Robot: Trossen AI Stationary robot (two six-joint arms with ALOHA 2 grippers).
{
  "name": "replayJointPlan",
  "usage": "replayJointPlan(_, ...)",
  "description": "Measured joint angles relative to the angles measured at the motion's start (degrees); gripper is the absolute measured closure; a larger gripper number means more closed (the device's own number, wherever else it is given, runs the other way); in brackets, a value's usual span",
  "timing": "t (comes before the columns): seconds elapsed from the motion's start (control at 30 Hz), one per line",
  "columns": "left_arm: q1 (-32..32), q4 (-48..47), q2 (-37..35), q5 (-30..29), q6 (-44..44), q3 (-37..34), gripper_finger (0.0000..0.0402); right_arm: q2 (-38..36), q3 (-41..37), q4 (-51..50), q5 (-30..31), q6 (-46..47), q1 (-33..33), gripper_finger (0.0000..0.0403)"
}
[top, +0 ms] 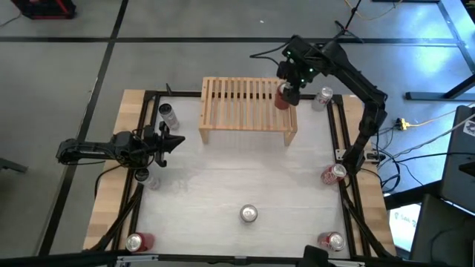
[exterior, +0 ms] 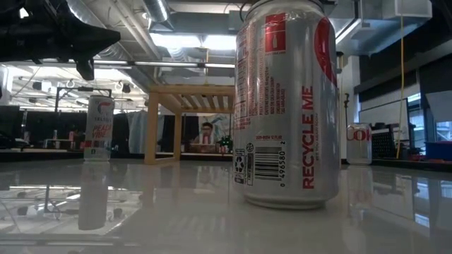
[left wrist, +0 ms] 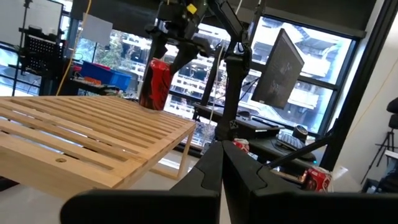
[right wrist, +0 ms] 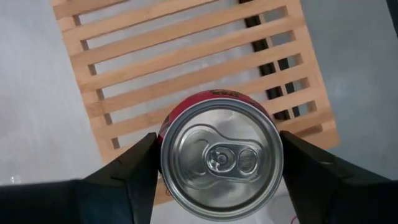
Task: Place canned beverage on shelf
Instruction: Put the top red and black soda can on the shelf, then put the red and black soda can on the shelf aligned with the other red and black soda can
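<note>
A red canned beverage (top: 283, 96) hangs over the far right corner of the shelf (top: 247, 110), a low light-wood rack with a slatted top, with my right gripper (top: 289, 87) shut on it. The left wrist view shows the can (left wrist: 155, 84) slightly tilted, just above the slats (left wrist: 93, 134). In the right wrist view its silver top (right wrist: 221, 162) sits between the two fingers, with the slats (right wrist: 186, 56) below. My left gripper (top: 178, 141) waits shut at the table's left side, touching nothing. My right gripper pinches the can's round side wall (right wrist: 166, 134), up near its top rim, between the two fingers (right wrist: 140, 168). The fingers come from above, pointing steeply down. The can is top up, slightly tilted, and hangs below the fingers over the shelf's slatted top.
Loose cans stand around the table: silver ones at the left (top: 169, 115), (top: 146, 178) and near middle (top: 249, 213), red ones at the near corners (top: 139, 242), (top: 332, 241), at the right edge (top: 333, 174) and a silver one beside the shelf's far right (top: 323, 97).
</note>
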Motion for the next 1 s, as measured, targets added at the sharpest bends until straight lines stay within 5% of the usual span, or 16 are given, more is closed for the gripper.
replayJointPlan(0.17,0.0,0.0,0.0,-1.3,0.0,0.0,0.0401,-0.1,-1.0,1.2,-1.5,-0.7,0.0,0.0141)
replayJointPlan(0.53,0.0,0.2,0.0,-2.7,0.2,0.0,0.0401,-0.1,-0.7,0.8,1.6,-0.7,0.0,0.006)
replayJointPlan(1.0,0.0,1.5,0.0,-7.5,-0.1,0.0,0.0401,-1.4,14.1,-2.7,0.6,8.8,3.0,0.0055)
